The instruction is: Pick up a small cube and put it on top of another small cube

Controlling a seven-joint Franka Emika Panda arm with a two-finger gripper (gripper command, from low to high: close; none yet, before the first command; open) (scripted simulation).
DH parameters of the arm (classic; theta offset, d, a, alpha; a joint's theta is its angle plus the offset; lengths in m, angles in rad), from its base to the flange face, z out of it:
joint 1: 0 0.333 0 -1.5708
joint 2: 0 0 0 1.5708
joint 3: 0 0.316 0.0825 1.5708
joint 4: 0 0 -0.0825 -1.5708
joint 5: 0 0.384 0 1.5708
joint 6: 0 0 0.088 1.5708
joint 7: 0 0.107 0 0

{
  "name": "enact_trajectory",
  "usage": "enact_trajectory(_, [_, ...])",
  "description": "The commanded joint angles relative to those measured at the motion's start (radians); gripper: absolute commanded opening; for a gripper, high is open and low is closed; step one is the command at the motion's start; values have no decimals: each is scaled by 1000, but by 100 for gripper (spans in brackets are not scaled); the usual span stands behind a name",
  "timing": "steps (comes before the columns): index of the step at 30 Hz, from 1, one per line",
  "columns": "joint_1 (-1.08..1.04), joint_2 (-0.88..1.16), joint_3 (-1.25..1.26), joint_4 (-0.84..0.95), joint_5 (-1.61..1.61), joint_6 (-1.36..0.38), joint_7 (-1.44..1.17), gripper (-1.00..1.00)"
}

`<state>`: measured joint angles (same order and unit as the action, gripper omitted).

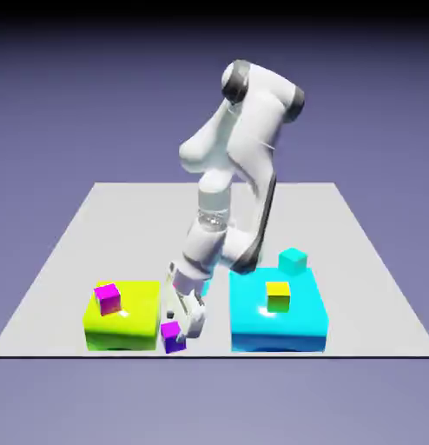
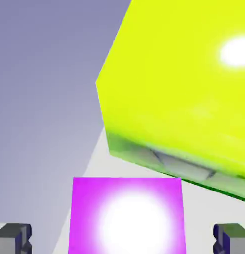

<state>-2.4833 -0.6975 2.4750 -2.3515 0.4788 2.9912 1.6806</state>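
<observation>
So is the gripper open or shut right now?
Open. In the hand view the gripper has its fingertips far apart either side of the violet cube, with gaps showing, not clamped.

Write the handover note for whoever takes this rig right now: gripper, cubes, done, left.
Gripper: open, empty, low over the table, fingers either side of the violet cube, not closed on it.
Violet cube: on the table by the front edge, just off the yellow-green block's corner on the exterior view's right.
Magenta cube: on top of the yellow-green block, near its corner on the exterior view's left.
Done: gripper lined up on the violet cube.
Left: close, lift, carry over the block, set it on the magenta cube, release.
</observation>
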Motion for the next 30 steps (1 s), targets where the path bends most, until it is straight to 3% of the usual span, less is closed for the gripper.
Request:
enact_trajectory(1, [-5, -3, 5, 2, 2, 3, -1, 0])
enact_trajectory(2, [-5, -3, 5, 2, 2, 3, -1, -100])
enact_trajectory(11, [281, 155, -263, -74, -91, -149, 34, -100])
enact_trajectory(30, [-307, 707, -139, -54, -858, -313, -91, -100])
